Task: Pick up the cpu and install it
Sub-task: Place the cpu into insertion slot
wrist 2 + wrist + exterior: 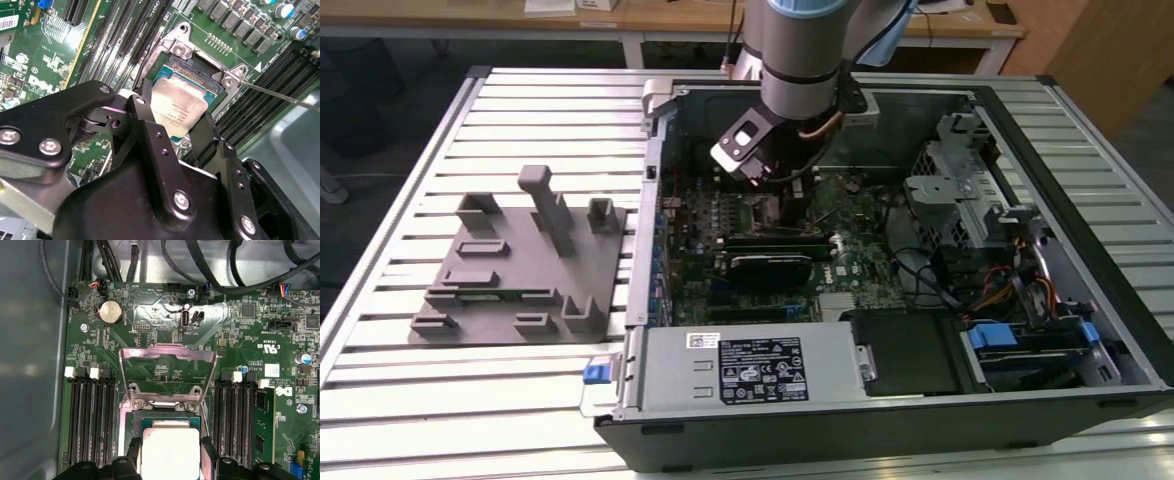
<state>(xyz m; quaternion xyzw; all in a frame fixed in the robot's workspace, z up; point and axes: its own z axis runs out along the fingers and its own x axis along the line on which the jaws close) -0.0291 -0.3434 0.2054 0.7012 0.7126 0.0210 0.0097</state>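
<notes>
- A slatted metal tabletop (400, 200) fills the scene, with wooden desks behind it along the top edge of the exterior view.
- An open computer case (1067, 130) lies on its side over the middle and the exterior view's right. Its grey power supply (740, 365) is at the lower centre.
- A grey moulded fixture (520, 260) rests on the slats toward the exterior view's left, just beside the case.
- The robot arm (807, 50) comes down from the top centre into the case, over the green motherboard (854, 260).
- The socket (200, 65) has its metal load plate (167, 370) swung up and open, with dark memory slots (90, 420) on either side.
- The end effector (175, 117) has its two black fingers (145, 102) pinching the cpu by opposite edges.
- The cpu (177, 107) sits silver top up, directly over the open socket. It is not yet seated.
</notes>
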